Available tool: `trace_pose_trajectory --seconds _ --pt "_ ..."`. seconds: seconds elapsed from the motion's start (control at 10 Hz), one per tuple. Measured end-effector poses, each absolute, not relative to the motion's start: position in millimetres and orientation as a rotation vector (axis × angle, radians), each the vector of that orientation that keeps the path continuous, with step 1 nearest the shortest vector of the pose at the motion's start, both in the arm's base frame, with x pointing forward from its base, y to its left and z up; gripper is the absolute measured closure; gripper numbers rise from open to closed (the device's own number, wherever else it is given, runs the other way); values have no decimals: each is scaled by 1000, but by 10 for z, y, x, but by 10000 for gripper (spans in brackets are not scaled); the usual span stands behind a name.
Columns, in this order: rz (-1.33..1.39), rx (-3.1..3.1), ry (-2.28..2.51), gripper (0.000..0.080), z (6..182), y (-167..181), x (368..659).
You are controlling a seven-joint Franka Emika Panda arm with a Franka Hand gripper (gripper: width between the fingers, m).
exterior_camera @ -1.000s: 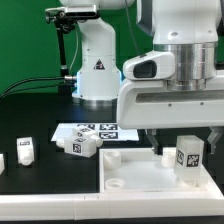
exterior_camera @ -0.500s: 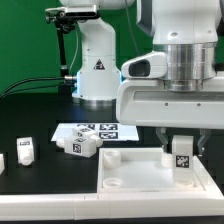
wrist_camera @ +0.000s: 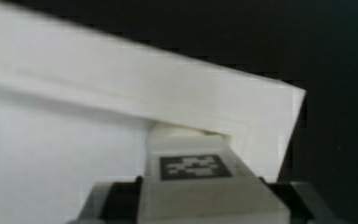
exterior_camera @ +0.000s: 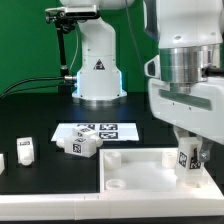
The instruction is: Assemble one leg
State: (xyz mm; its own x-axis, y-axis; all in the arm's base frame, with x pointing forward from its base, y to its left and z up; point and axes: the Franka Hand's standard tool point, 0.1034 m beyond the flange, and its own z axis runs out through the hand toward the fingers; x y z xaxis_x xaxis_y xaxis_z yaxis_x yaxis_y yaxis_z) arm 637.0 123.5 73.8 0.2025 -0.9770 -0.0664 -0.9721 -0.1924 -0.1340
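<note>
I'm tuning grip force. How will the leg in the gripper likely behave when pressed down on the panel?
The leg looks like stiff moulded plastic, so it probably won't bend. It stands upright and short between the gripper fingers, so tipping seems unlikely while held. Its smooth tagged faces may slip somewhat. The panel looks rigid.

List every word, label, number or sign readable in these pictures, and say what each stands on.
No words or numbers can be read.
Triangular warning sign, symbol blurred: on the white robot base.
Black-and-white square tags, patterns only, no text: on the leg in the gripper, on the loose legs and on the marker board.
Tag on the held leg in the wrist view: blurred pattern, no text.
</note>
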Motion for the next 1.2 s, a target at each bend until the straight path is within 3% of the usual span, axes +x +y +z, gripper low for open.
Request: trace_pose_trajectory --seconds 0.3,0.6,0.9,1.2 --pt "-26 -2319 1913 511 738 1245 6371" --pt "-40 -2653 1445 186 770 1090 6394" --pt "-89 -2945 817 157 765 1017 6391" --pt "-99 -3023 559 150 759 999 6389"
